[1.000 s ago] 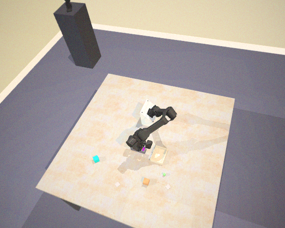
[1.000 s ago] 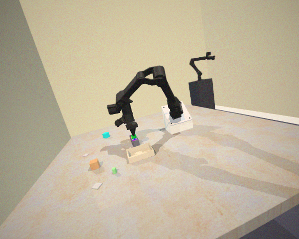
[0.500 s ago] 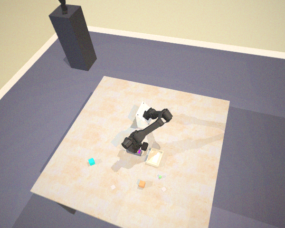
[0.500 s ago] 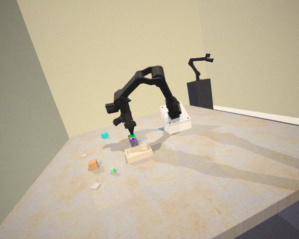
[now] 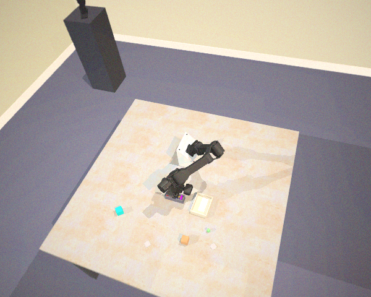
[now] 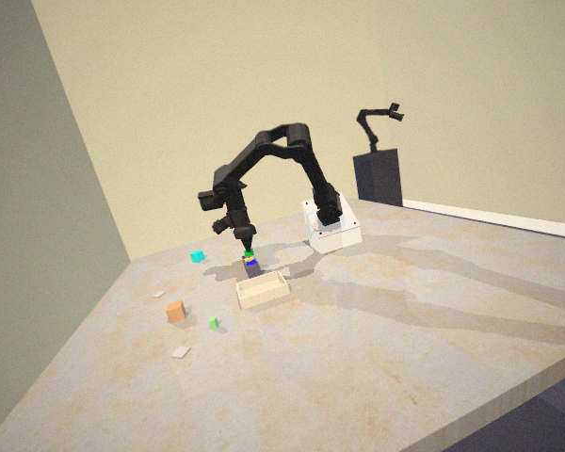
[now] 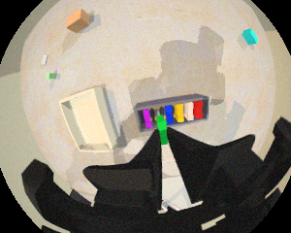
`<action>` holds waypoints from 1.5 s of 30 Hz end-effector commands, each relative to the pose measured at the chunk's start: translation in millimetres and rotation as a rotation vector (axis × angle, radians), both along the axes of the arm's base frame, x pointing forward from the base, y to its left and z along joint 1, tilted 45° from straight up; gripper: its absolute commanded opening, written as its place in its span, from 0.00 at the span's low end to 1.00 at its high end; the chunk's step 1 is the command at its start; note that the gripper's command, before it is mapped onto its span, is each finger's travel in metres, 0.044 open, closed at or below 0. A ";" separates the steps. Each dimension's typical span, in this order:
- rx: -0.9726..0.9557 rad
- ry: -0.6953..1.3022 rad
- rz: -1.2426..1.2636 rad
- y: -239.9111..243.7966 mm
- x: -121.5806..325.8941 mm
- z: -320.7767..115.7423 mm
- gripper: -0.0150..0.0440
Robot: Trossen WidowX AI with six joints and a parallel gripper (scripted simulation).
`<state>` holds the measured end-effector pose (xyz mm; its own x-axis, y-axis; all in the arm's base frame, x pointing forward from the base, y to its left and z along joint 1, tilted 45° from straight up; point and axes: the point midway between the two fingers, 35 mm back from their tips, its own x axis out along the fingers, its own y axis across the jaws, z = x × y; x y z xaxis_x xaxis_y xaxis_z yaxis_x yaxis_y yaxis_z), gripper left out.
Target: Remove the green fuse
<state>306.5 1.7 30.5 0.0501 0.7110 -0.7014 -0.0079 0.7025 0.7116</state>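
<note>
Closest to the wrist camera, the claw (image 7: 164,155) points down with its two dark fingers drawn together on the green fuse (image 7: 163,134), a narrow bright-green bar that shows as a slim strip running out from the fingertips toward the block. In the exterior view the same green fuse (image 6: 248,252) hangs at the claw's tip (image 6: 247,244), lifted above the row of other fuses and directly over the fuse block (image 6: 251,265); whether its lower end has fully left the slot cannot be told.

Just beyond, the fuse block (image 7: 173,113) is a grey open-topped holder carrying a purple fuse (image 7: 147,116), a blue fuse (image 7: 169,115), a yellow fuse (image 7: 179,113), a pale fuse (image 7: 190,112) and a red fuse (image 7: 199,111), all upright in a line, with a dark gap between purple and blue.

Beside the block sits the tray (image 6: 263,288), a cream, shallow box with nothing in it.

Farther out on the bench (image 6: 370,315) lie an orange cube (image 6: 175,311), a small green block (image 6: 213,322), a cyan cube (image 6: 197,255) and two flat pale tiles (image 6: 180,351).
</note>
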 end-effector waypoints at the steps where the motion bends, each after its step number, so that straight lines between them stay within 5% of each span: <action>1: -0.008 -0.008 0.003 -5.8 1.0 4.8 0.25; 9: -0.009 -0.008 0.003 -7.9 1.5 13.3 0.25; 29: -0.001 -0.009 0.003 94.0 0.0 116.2 0.25; 45: 0.000 -0.010 0.003 107.9 1.4 104.1 0.25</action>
